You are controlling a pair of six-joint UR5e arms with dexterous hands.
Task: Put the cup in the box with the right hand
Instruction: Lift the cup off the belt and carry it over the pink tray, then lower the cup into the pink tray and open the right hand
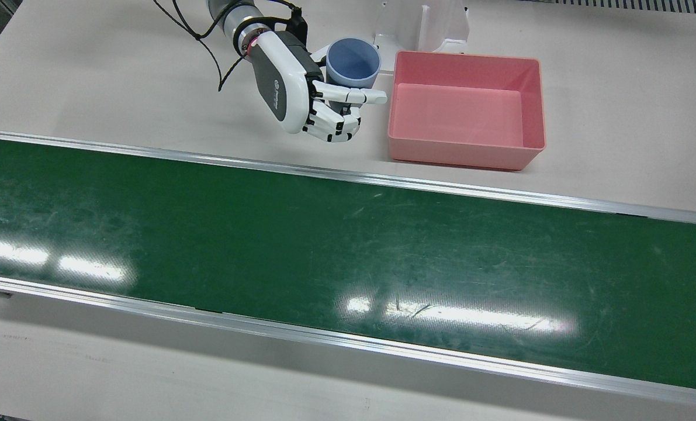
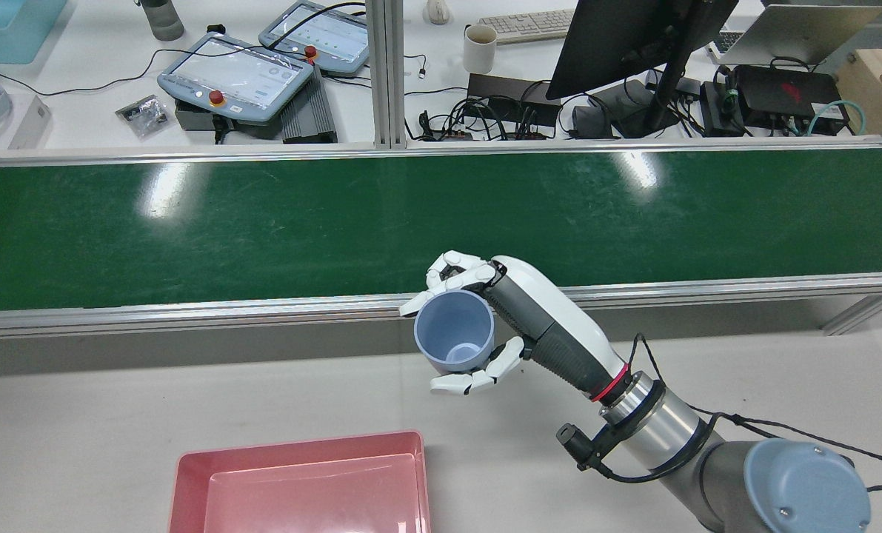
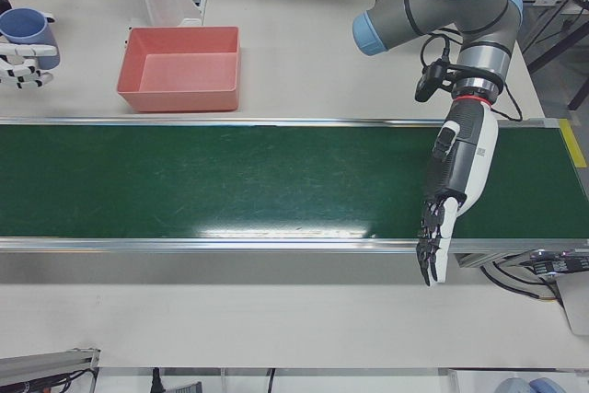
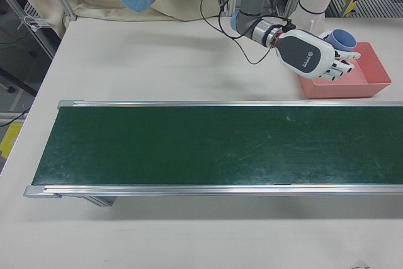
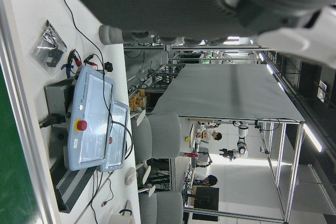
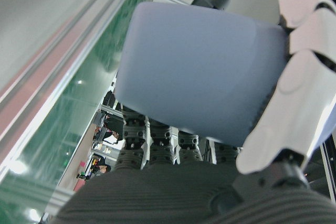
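- Near the top of the front view, just left of centre: the white-and-grey right hand (image 1: 301, 93) hangs over the pale table (image 1: 90, 88), and it is wrapped round the pale blue plastic cup (image 1: 353, 60).
- The cup is clear of the table, mouth up and tipped a little; from the rear view you look straight down into it (image 2: 455, 329), and nothing shows inside.
- One white finger (image 1: 348, 93) lies straight along the cup's side; the rest curl beneath and behind it.
- The right hand's own camera is filled by the cup's blue wall (image 6: 199, 77), with white fingertips (image 6: 299, 93) pressed against it. A firm hold.
- Next along, just beside the cup, sits the pink rectangular plastic box (image 1: 526, 117), open-topped, flat on the table. The cup is not over it; it hangs beside the box's near wall, on the hand's side.
- Behind the box stands a white bracket (image 1: 421, 26) at the table's far edge.
- The long green conveyor belt (image 1: 348, 257) with its silver rails runs right across in front of all this.
- Over to the other arm, in the left-front view: the left hand (image 3: 451, 190) hangs down over the belt's far end, fingers straight and a little apart, holding nothing.
- Beyond the belt in the rear view, a desk with two teach pendants (image 2: 237, 74) and a dark monitor (image 2: 633, 37).
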